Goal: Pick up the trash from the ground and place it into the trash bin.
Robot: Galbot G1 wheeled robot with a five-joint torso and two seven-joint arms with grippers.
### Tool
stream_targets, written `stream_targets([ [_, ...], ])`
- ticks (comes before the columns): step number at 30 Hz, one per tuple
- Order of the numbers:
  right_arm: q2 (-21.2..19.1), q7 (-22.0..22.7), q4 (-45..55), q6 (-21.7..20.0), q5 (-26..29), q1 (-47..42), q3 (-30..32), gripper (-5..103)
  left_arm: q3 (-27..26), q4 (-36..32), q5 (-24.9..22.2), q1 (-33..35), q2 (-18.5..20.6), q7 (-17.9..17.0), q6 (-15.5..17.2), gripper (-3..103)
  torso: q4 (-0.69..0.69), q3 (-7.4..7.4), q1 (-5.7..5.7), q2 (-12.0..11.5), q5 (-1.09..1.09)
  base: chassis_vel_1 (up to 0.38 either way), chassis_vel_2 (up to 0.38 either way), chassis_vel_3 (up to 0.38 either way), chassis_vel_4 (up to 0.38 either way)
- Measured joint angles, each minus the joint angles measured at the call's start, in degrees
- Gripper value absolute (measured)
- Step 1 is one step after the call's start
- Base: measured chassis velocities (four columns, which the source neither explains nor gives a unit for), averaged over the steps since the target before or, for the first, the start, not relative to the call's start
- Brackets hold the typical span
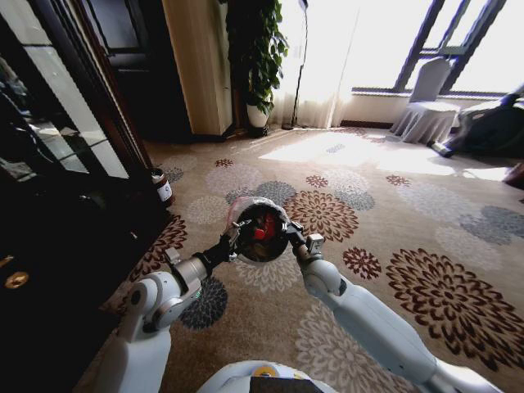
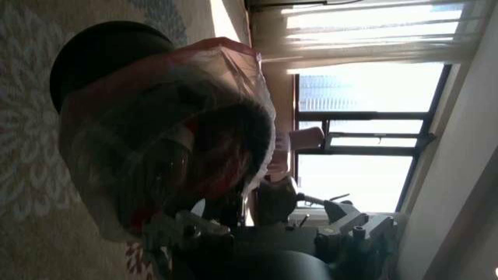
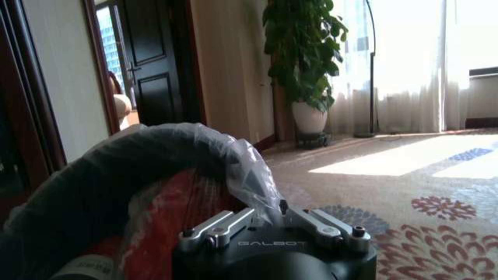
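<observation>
With both arms reaching forward over the carpet (image 1: 393, 213), I've got the trash bin (image 1: 259, 230) held by the right one, left gripper (image 1: 230, 242) open at its nine o'clock rim, right gripper (image 1: 300, 240) at three. Right fingers are clamped on the bag liner (image 3: 247, 164), so the bin rides along with me. Red trash (image 1: 265, 228) is sitting inside.
</observation>
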Motion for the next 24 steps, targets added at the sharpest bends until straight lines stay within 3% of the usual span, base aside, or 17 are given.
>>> stream_targets([
  [14, 0.00, 0.02, -0.01, -0.03, -0.01, 0.00, 0.02, 0, -7.50, -6.47, -3.35, 3.29, 2.02, -1.01, 2.67, 100, 0.00, 0.01, 0.00, 0.00, 0.00, 0.000, 0.000, 0.000, 0.000],
  [17, 0.00, 0.02, -0.01, -0.03, -0.01, 0.00, 0.02, 0, -8.71, -8.19, -2.25, 4.02, 2.42, 0.41, 4.13, 100, 0.00, 0.00, 0.00, 0.00, 0.01, 0.000, 0.000, 0.000, 0.000],
  [18, 0.00, 0.03, -0.01, -0.03, -0.01, 0.00, 0.02, 0, -9.20, -8.45, 0.17, 4.39, 2.66, 2.34, 4.79, 100, 0.00, 0.00, 0.00, 0.00, 0.00, 0.000, 0.000, 0.000, 0.000],
  [19, 0.00, 0.03, -0.01, -0.03, -0.02, 0.00, 0.02, 0, -9.72, -8.58, 7.82, 4.82, 3.17, 7.03, 5.10, 100, 0.00, 0.00, 0.00, 0.00, 0.00, 0.000, 0.000, 0.000, 0.000],
  [20, 0.00, 0.03, -0.01, -0.03, -0.02, 0.00, 0.02, 0, -9.72, -8.58, 7.82, 4.82, 3.17, 7.03, 5.10, 100, 0.00, 0.00, 0.00, 0.00, 0.00, 0.000, 0.000, 0.000, 0.000],
  [22, 0.00, 0.04, -0.01, -0.03, -0.01, 0.00, 0.02, 0, -9.97, -8.41, 21.00, 4.94, 4.42, 14.59, 2.91, 100, 0.00, 0.00, 0.00, 0.00, 0.00, 0.000, 0.000, 0.000, 0.000],
  [23, 0.00, 0.04, -0.01, -0.03, -0.02, 0.01, 0.03, 0, -9.97, -5.95, 31.33, 4.68, 5.96, 19.46, -0.77, 100, 0.01, 0.00, 0.00, 0.00, 0.02, 0.000, 0.000, 0.000, 0.000],
  [24, 0.00, 0.04, -0.01, -0.03, -0.02, 0.01, 0.03, 0, -9.97, -5.95, 31.33, 4.68, 5.96, 19.46, -0.77, 100, 0.01, 0.00, 0.00, 0.00, 0.02, 0.000, 0.000, 0.000, 0.000],
])
